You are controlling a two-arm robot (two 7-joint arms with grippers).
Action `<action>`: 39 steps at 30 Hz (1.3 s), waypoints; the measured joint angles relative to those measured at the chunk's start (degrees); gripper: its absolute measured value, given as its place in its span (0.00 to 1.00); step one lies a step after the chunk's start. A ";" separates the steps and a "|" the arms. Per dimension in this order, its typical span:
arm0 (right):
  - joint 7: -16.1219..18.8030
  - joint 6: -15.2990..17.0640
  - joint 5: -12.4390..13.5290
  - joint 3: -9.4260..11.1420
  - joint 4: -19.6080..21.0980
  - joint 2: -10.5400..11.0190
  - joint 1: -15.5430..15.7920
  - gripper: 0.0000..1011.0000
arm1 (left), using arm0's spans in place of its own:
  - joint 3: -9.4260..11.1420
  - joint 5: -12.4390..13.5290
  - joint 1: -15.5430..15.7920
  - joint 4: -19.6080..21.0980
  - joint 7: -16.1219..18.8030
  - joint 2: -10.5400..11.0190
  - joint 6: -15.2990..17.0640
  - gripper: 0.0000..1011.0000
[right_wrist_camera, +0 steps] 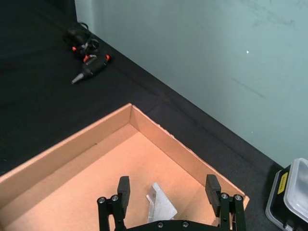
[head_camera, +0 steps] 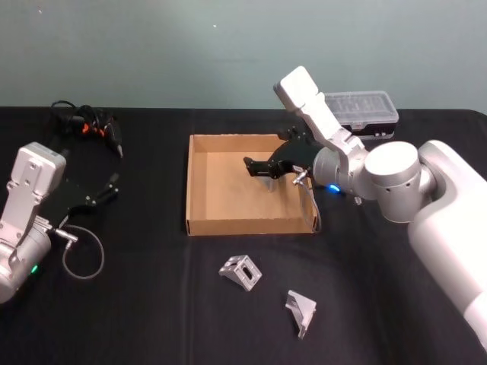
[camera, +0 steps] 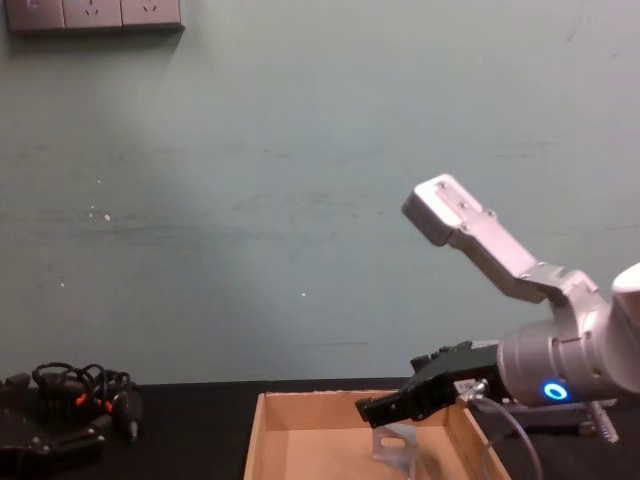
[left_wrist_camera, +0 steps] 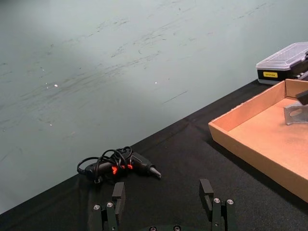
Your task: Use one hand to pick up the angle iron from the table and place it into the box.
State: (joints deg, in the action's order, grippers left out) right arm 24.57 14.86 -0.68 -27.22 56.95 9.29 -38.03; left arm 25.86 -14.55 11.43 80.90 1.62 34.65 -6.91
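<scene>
The tan cardboard box (head_camera: 199, 182) lies open at the middle of the black table (head_camera: 137, 304). My right gripper (head_camera: 255, 166) hangs over its right part, fingers wide open (right_wrist_camera: 167, 187). A silver angle iron (right_wrist_camera: 161, 207) rests on the box floor just below and between those fingers, also seen in the chest view as an angle iron (camera: 395, 445) under the gripper (camera: 375, 410). Two more angle irons (head_camera: 241, 271) (head_camera: 301, 312) lie on the table in front of the box. My left gripper (head_camera: 109, 190) is parked open at the far left (left_wrist_camera: 162, 191).
A black case with a clear lid (head_camera: 361, 110) sits behind the box at the right. A black and orange power tool with a coiled cord (head_camera: 91, 125) lies at the back left. A grey cable loop (head_camera: 84, 255) hangs beside the left arm.
</scene>
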 joint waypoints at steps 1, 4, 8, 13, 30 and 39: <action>0.04 0.18 0.16 0.13 0.95 0.27 0.45 0.99 | 0.00 0.00 0.00 0.00 0.00 0.00 0.00 1.00; 0.25 1.00 0.78 0.66 4.64 1.44 2.35 0.99 | 0.00 0.00 0.00 0.00 0.00 0.00 0.00 1.00; 0.69 1.83 1.79 1.41 10.37 3.41 5.37 0.99 | 0.00 0.00 0.00 0.00 0.00 0.00 0.00 1.00; 1.21 2.81 3.42 2.43 18.26 6.49 9.88 0.99 | 0.00 0.00 0.00 0.00 0.00 0.00 0.00 1.00; 1.35 3.05 8.94 5.66 35.03 14.40 21.68 0.99 | 0.00 0.00 0.00 0.00 0.00 0.00 0.00 1.00; 1.94 2.45 11.61 6.24 40.10 18.22 26.77 0.99 | 0.00 0.00 0.00 0.00 0.00 0.00 0.00 1.00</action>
State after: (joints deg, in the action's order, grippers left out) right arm 26.50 17.31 10.93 -20.98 97.06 27.51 -11.27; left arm 25.86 -14.55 11.43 80.90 1.62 34.65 -6.91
